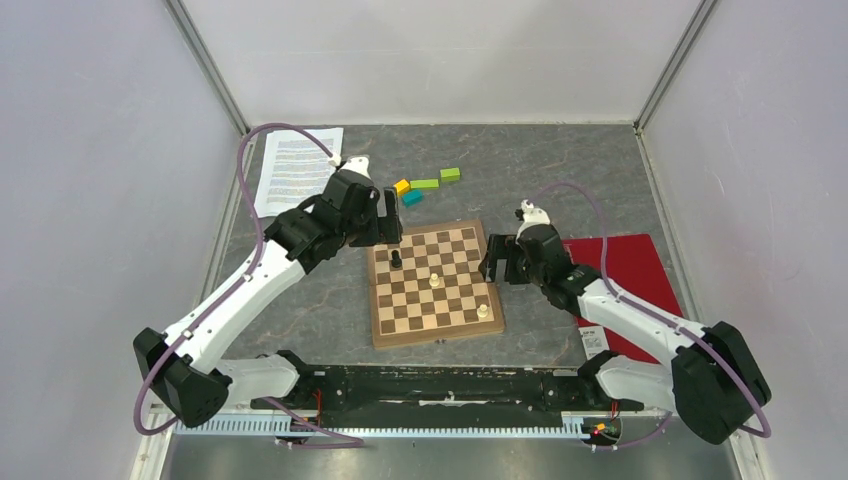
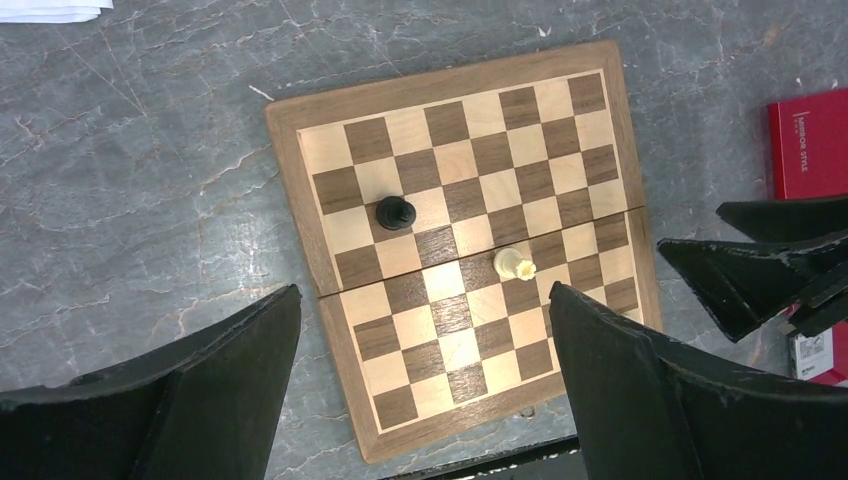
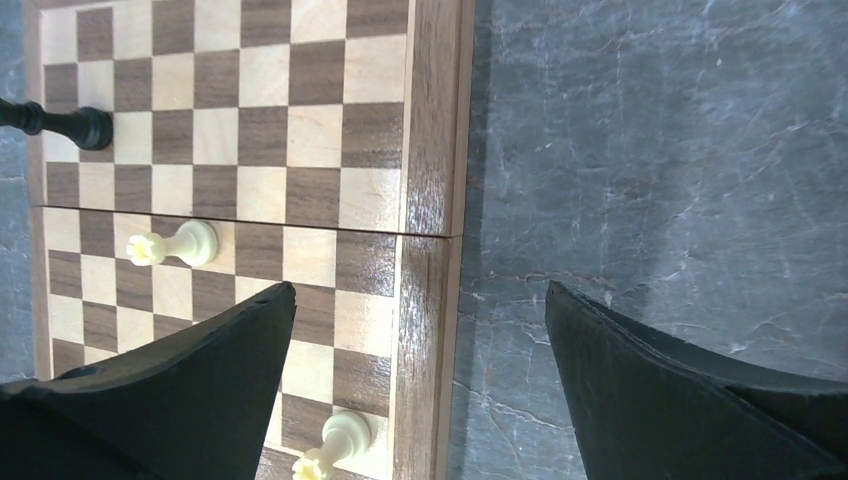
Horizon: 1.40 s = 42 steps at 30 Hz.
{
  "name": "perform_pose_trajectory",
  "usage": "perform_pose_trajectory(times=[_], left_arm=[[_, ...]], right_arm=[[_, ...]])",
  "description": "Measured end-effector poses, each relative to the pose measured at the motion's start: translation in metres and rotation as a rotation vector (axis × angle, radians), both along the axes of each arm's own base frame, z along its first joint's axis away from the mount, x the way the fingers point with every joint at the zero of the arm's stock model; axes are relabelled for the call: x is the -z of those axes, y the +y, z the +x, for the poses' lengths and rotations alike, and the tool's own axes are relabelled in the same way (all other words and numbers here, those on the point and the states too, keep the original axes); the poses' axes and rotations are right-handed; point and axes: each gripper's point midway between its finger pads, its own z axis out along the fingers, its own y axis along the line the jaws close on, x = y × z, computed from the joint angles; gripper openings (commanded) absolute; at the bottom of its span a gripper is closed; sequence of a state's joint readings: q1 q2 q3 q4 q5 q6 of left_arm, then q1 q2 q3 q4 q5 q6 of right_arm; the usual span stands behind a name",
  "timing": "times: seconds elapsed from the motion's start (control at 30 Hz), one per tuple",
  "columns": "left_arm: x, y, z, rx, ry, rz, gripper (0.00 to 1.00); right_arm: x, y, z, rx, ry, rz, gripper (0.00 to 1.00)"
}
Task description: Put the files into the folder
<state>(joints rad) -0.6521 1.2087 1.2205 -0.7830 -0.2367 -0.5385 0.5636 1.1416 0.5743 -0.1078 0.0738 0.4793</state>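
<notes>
— Files [image 1: 297,168] lie far left on the table [image 1: 300,300], folder [image 1: 625,275] closed at the right. Started?
— Not yet. Your left tool [image 1: 388,217] and right tool [image 1: 500,262] hang released, empty. Open the folder first, I'd judge.

The right gripper [image 3: 420,300], jaws wide apart, hangs over the chessboard [image 3: 432,120] edge; a black piece [image 3: 70,125] and two white pieces [image 3: 175,245] [image 3: 330,445] stand there.

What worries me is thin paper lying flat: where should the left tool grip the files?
Probably the right long edge of the files, with the left tool coming in low from the chessboard side. The stack lies flat in the table far-left corner, leaving that edge open.
</notes>
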Motion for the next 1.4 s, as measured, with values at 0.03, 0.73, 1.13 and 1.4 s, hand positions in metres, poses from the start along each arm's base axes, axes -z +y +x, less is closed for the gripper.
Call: perform_pose_trajectory(times=[0.03,0.73,1.13,1.4], left_arm=[[0.0,0.001,0.001,-0.003,0.002,-0.003,1.0],[0.0,0.013,0.009,-0.025,0.04,-0.06,1.0],[-0.008,0.024,0.011,-0.05,0.024,-0.089,1.0],[-0.011,0.03,0.013,-0.068,0.019,-0.1,1.0]], right_arm=[[0.005,0.001,-0.001,-0.002,0.012,0.003,0.98],[0.052,0.028,-0.02,0.134,0.082,0.093,0.92],[0.058,0.046,-0.013,0.145,0.044,0.031,0.69],[0.054,0.084,-0.014,0.088,0.03,0.014,0.57]])
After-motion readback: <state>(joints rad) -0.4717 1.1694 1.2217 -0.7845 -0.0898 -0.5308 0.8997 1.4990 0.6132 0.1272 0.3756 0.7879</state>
